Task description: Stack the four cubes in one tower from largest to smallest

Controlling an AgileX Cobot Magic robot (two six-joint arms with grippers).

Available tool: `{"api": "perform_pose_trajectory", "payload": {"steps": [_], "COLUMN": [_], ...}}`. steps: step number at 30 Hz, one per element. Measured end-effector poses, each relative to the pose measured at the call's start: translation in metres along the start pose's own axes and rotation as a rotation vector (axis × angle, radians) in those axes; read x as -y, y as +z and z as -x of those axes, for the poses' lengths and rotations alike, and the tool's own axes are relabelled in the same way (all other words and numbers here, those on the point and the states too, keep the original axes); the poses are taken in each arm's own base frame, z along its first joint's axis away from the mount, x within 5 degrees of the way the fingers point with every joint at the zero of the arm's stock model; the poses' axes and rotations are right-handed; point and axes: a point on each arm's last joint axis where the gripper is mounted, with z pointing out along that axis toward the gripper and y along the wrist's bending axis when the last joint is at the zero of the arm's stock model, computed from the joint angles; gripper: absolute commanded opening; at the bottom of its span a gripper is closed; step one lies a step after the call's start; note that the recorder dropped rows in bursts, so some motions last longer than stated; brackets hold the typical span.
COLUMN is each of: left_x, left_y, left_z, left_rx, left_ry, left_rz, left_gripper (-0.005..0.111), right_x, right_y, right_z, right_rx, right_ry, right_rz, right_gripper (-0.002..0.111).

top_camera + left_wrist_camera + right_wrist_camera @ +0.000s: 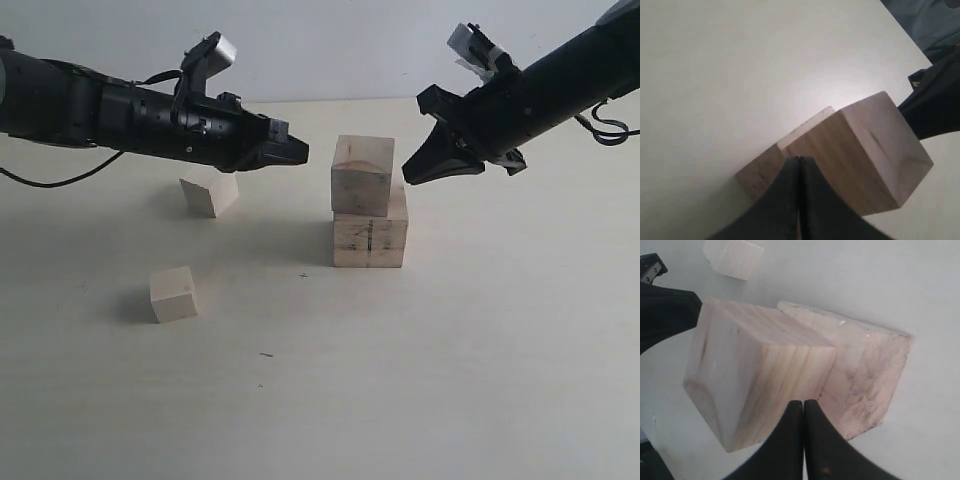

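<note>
The largest cube point(369, 240), pale with dark side marks, sits mid-table, and the second cube point(361, 174) rests on top of it, shifted left and overhanging. Two small pale cubes lie apart on the left: one point(210, 193) further back, one point(173, 293) nearer the front. My left gripper point(303, 152) is shut and empty, its tip a short gap left of the second cube point(860, 150). From the right, my right gripper point(407, 175) is also shut and empty, its tip close beside that same cube point(755, 375), above the largest cube point(865, 370).
The pale tabletop point(450, 380) stretches wide in front of the stack. A black cable point(50, 182) trails under the left arm at the far left. A white wall stands behind the table's far edge.
</note>
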Motion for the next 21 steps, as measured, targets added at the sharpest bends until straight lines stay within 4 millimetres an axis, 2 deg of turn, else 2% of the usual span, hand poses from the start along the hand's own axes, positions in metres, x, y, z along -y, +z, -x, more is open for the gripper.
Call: {"api": "perform_pose_trajectory", "payload": {"steps": [4,12,21], "left_x": [0.000,0.012,0.014], "left_y": [0.006,0.035,0.036], "left_z": [-0.005,-0.025,-0.025], "left_rx": [-0.017,-0.078,-0.071], "left_ry": [-0.007,0.026,0.023], "left_rz": [-0.009,-0.022,-0.023], "left_gripper": [0.000,0.000,0.000], "right_x": [-0.001,-0.002,-0.001], "right_y": [0.000,0.000,0.000], "right_z": [0.000,0.002,0.002], "right_rx": [0.005,0.017,0.020], "right_ry": [0.005,0.015,0.015], "right_rz": [0.006,0.018,0.015], "right_gripper": [0.000,0.000,0.000]}}
